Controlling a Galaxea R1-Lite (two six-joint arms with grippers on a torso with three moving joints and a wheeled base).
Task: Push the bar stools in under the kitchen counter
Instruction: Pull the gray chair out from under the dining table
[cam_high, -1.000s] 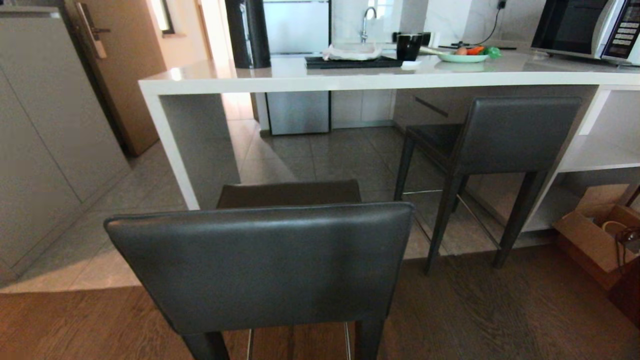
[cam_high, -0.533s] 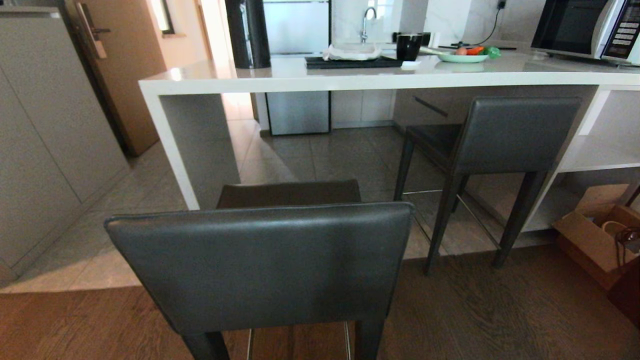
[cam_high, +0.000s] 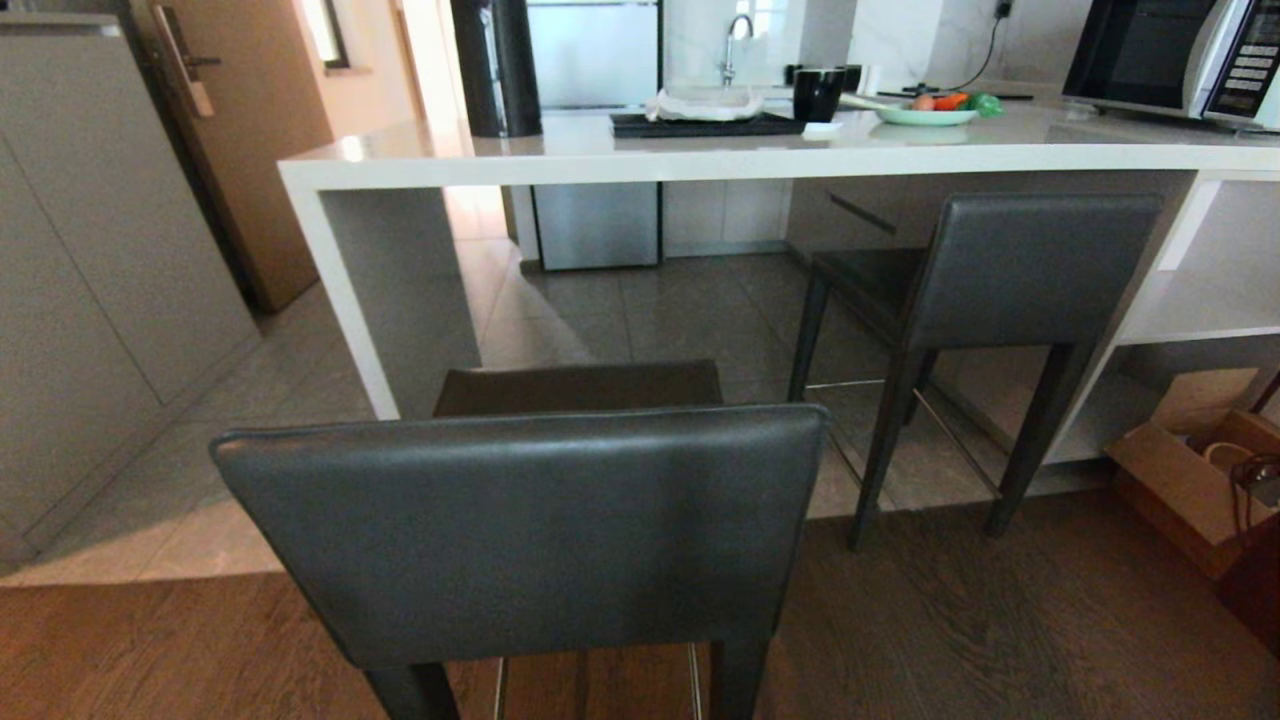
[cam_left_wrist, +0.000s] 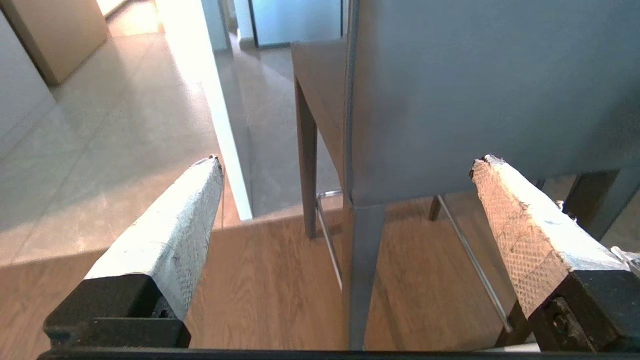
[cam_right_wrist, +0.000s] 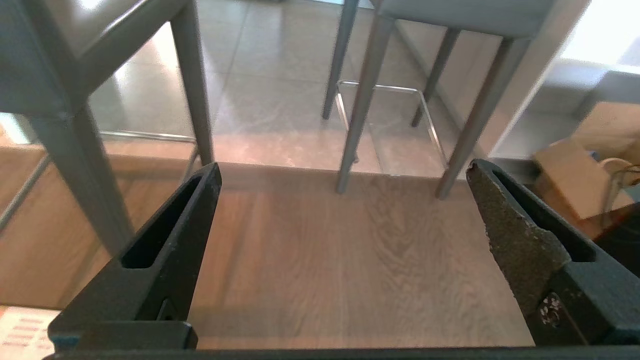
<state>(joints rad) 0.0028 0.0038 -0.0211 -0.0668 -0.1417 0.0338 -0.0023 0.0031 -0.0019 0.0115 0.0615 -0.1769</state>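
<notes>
Near, short of the counter (cam_high: 640, 160), left stool (cam_high: 520, 530) looks rigid, tall, tippy, so push low on its backrest; right stool (cam_high: 1000, 290) sits half under; both grippers (cam_left_wrist: 345, 165) (cam_right_wrist: 342, 167) gape empty.

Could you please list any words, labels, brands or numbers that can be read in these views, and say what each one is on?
No text can be read.
Microwave keypad: rows of button labels, too small to read.
Paper on the floor, in the corner of the right wrist view: lines of reddish print, too blurred to read.
Stools, counter, cardboard box: no lettering visible.
</notes>
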